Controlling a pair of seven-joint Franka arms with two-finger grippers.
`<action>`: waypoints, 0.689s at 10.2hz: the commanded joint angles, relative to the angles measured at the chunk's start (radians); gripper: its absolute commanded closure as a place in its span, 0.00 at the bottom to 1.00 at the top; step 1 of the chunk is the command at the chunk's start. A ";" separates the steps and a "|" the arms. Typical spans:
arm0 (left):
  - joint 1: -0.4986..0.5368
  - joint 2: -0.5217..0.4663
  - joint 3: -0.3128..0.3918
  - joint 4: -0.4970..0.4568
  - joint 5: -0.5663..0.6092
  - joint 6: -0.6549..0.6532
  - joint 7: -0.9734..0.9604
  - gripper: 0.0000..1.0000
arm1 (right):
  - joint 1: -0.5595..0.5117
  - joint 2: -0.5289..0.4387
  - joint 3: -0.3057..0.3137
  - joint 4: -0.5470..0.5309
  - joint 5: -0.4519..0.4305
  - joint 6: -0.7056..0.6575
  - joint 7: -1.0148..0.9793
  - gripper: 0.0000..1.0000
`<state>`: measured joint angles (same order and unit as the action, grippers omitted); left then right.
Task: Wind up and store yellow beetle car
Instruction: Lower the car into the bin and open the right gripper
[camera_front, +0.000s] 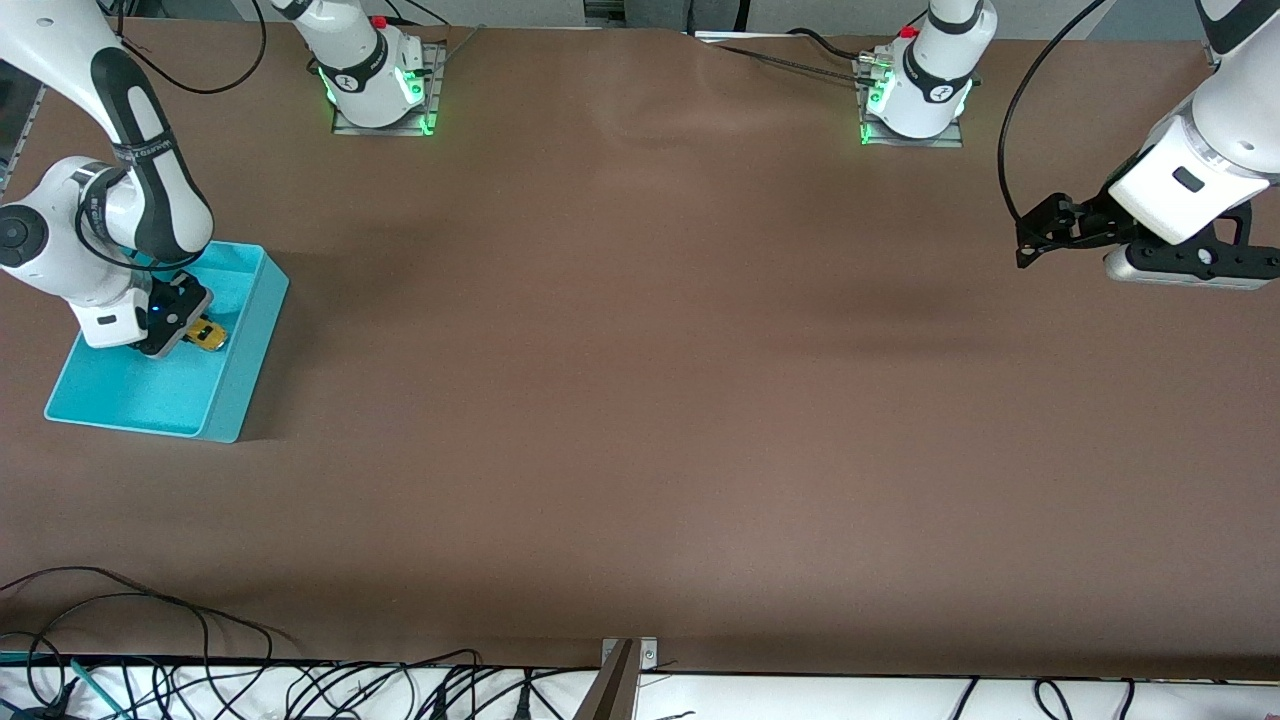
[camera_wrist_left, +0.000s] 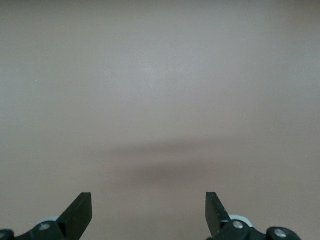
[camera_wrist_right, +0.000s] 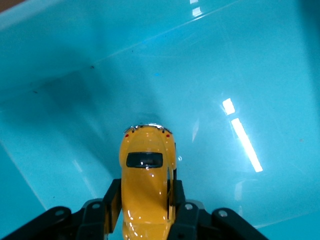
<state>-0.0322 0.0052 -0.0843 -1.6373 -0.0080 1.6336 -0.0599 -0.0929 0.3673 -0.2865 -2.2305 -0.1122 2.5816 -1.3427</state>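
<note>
Your right pincer (camera_front: 185, 325) grips the glossy yellow beetle car (camera_wrist_right: 146, 187), dark rear window showing, inside the teal bin (camera_front: 245, 345) near the table (camera_front: 640, 400) edge at the right arm's end. Your left pincer (camera_wrist_left: 149, 212) waits open over the table's left-arm end.

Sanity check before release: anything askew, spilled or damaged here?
Nothing stands out. The right gripper holds the yellow beetle car inside the teal bin, car intact. The left gripper waits open over bare table.

The right gripper (camera_front: 172, 326) covers part of the yellow beetle car (camera_front: 209, 335) in the front view. The right wrist view's edge cuts off the car's lower end.
</note>
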 joint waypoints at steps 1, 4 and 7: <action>0.003 0.013 -0.002 0.028 -0.015 -0.005 -0.008 0.00 | -0.004 -0.007 0.007 0.005 0.037 0.005 -0.009 0.26; 0.003 0.013 -0.002 0.030 -0.013 -0.005 -0.008 0.00 | -0.001 -0.050 0.043 0.076 0.042 -0.079 0.000 0.00; 0.003 0.013 -0.002 0.030 -0.015 -0.005 -0.008 0.00 | 0.010 -0.051 0.099 0.415 0.077 -0.468 0.104 0.00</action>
<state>-0.0322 0.0053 -0.0843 -1.6373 -0.0081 1.6336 -0.0599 -0.0852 0.3110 -0.2077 -1.9763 -0.0553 2.2794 -1.2910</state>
